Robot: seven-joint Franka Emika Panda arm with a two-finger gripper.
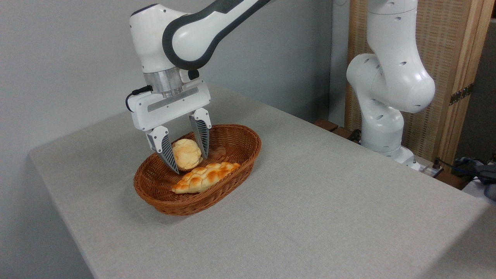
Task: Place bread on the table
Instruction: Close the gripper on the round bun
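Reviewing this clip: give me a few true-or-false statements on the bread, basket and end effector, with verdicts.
1. The round bun sits between the fingers of the end effector. True.
2. The bun already lies on the table cloth. False: it is within the wicker basket.
3. A braided loaf lies in the basket in front of the bun. True.
4. The basket holds three breads. False: only two show.
5. The end effector points sideways. False: its fingers point downward.

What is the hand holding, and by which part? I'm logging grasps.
The small round pale-golden bun sits between the hand's fingers, one at each side; whether they are clamped cannot be told.
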